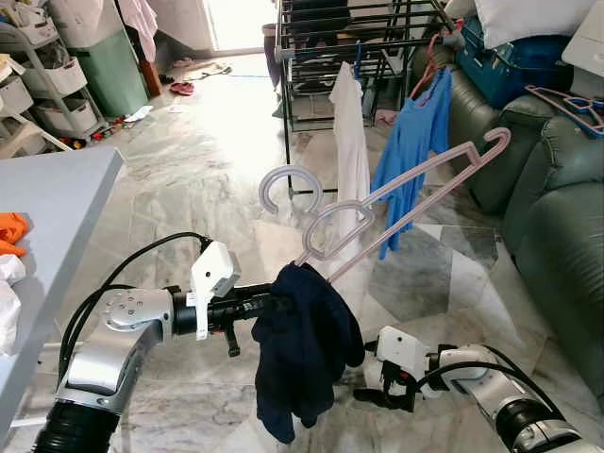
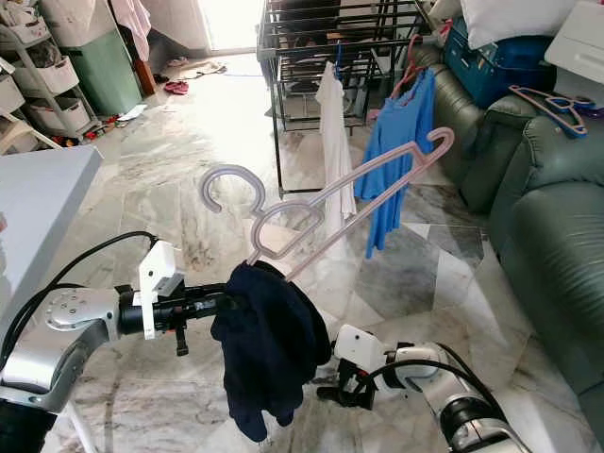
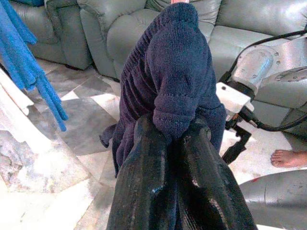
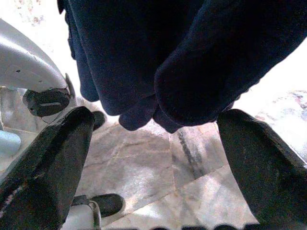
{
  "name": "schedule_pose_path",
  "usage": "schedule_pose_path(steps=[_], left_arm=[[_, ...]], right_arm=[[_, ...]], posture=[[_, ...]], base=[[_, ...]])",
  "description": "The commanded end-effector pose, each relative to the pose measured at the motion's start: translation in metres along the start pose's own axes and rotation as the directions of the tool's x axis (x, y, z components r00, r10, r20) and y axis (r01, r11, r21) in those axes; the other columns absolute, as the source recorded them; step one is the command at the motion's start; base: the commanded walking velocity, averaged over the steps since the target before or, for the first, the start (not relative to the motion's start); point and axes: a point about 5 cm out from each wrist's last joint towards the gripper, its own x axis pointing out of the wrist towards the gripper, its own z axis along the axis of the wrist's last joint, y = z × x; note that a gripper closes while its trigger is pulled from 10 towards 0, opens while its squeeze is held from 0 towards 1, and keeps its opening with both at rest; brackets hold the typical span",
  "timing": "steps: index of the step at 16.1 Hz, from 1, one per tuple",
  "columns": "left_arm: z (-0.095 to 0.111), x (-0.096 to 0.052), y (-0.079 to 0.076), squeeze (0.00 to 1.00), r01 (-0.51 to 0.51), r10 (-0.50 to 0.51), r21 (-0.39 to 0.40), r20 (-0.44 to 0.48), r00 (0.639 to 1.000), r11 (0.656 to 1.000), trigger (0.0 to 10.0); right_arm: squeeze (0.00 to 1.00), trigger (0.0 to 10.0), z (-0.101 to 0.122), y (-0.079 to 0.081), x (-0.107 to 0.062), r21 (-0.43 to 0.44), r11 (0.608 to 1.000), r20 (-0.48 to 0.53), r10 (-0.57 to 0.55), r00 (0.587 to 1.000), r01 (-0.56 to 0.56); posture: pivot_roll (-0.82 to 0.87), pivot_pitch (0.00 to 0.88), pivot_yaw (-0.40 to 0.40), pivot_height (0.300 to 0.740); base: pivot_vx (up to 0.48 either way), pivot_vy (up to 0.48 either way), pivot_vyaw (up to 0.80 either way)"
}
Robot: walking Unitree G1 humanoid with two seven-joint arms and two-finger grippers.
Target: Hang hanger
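Room: marble floor (image 1: pixel 189 179) is being flanked by a green sofa (image 1: pixel 557 217) and a drying rack (image 1: pixel 349 47).
Left tool (image 1: pixel 274 304): a dark garment (image 1: pixel 302 349) is being gripped, with the pink hanger (image 1: pixel 396 193) tilted above it.
Right tool (image 4: pixel 153 158): fingers are being held apart beside the garment.

I see a marble floor (image 1: pixel 203 179) carrying everything here. A black drying rack (image 1: pixel 354 42) stands on it; I place the rest by that rack. To the rack's right sits a green sofa (image 1: pixel 557 217). Well to its left stand a green bin (image 1: pixel 113 71) and a white shelf unit (image 1: pixel 42 90). Red slippers (image 1: pixel 181 88) lie left of the rack. Nearer me, far left of the rack, stands a grey table (image 1: pixel 47 208), orange cloth (image 1: pixel 11 231) on it.
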Motion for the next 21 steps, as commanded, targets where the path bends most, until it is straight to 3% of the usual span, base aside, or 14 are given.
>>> schedule_pose_path(steps=[1,2,3,5,8,12,16,17,20,21], left_arm=[[0.007,-0.004,0.003,0.0,-0.016,0.015,0.029,0.023,1.0,0.999,10.0],[0.012,-0.005,0.004,0.0,-0.037,0.036,0.025,0.038,0.999,0.999,10.0],[0.018,-0.006,0.002,0.0,-0.036,0.035,0.021,0.061,0.998,0.999,10.0],[0.017,-0.004,0.001,0.0,-0.033,0.032,0.015,0.063,0.997,0.999,10.0],[0.022,-0.004,0.004,0.0,-0.041,0.04,0.018,0.07,0.997,0.999,10.0],[0.027,-0.004,0.003,0.0,-0.034,0.031,0.03,0.077,0.997,0.999,10.0],[0.031,-0.005,0.003,0.0,-0.033,0.03,0.036,0.078,0.997,0.999,10.0],[0.03,-0.007,0.003,0.0,-0.035,0.032,0.036,0.072,0.997,0.999,10.0],[0.025,-0.012,0.003,0.0,-0.049,0.048,0.019,0.058,0.997,0.999,10.0],[0.024,-0.013,0.004,0.0,-0.054,0.053,0.016,0.053,0.997,0.998,10.0]], right_arm=[[0.0,10.0,0.002,0.0,0.002,-0.001,1.0,0.002,0.009,1.0,-0.009],[0.0,10.0,0.001,-0.002,0.005,0.046,0.991,0.029,-0.128,0.991,0.126],[0.0,10.0,0.005,-0.006,0.011,0.093,0.941,0.053,-0.332,0.942,0.327],[0.0,10.0,0.007,-0.014,0.006,0.127,0.897,0.08,-0.434,0.898,0.422],[0.0,10.0,0.005,-0.02,0.0,0.189,0.858,0.086,-0.499,0.862,0.478],[0.0,10.0,0.009,-0.014,0.01,0.177,0.887,0.087,-0.446,0.891,0.427],[0.0,10.0,0.014,-0.005,0.02,0.168,0.939,0.103,-0.321,0.941,0.302],[0.0,10.0,0.013,-0.006,0.017,0.135,0.947,0.098,-0.305,0.947,0.291],[0.0,10.0,0.005,-0.019,-0.003,0.083,0.921,0.071,-0.386,0.92,0.38],[0.0,10.0,0.003,-0.024,-0.011,0.107,0.906,0.086,-0.419,0.904,0.41]], posture=[[-0.07,0.0,0.073,0.74],[-0.06,0.0,0.081,0.74],[-0.06,0.0,0.08,0.74],[-0.06,0.0,0.077,0.74],[-0.07,0.0,0.081,0.74],[-0.06,0.0,0.088,0.74],[-0.04,0.0,0.084,0.74],[-0.04,0.0,0.082,0.74],[-0.03,0.0,0.077,0.74],[-0.04,0.0,0.077,0.74]], base=[[0.0,0.0,0.0],[0.0,0.0,0.0],[0.0,0.0,0.0],[0.0,0.0,0.0],[0.0,0.0,0.0],[0.0,0.0,0.0],[0.0,0.0,0.0],[0.0,0.0,0.0],[0.0,0.0,0.0],[0.0,0.0,0.0]])
